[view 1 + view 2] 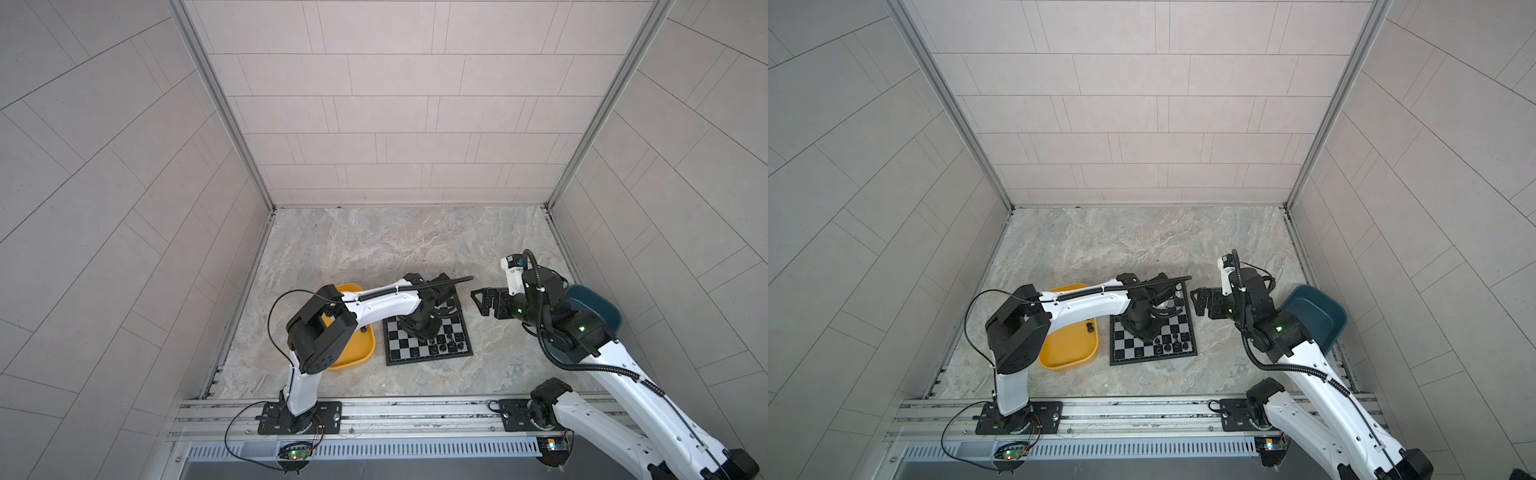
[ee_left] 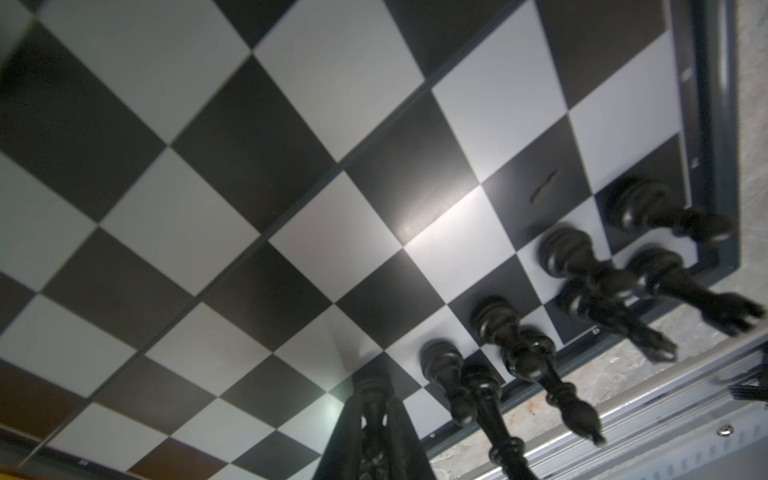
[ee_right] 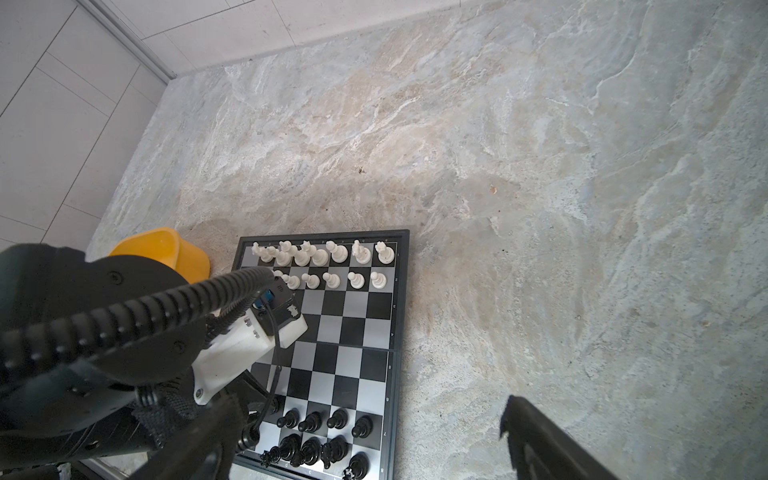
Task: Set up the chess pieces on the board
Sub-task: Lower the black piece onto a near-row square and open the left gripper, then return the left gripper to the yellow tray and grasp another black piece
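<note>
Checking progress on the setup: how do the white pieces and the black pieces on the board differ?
The white pieces line the far end of the board; the black pieces sit at its near end. White's two rows look full where visible; black's rows leave squares bare in both top views. Both sets stand upright.

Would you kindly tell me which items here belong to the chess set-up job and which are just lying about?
Belongs to the job: the board, black chess pieces, white chess pieces, yellow tray, holding black chess pieces.

Lying about: dark blue bin.
</note>
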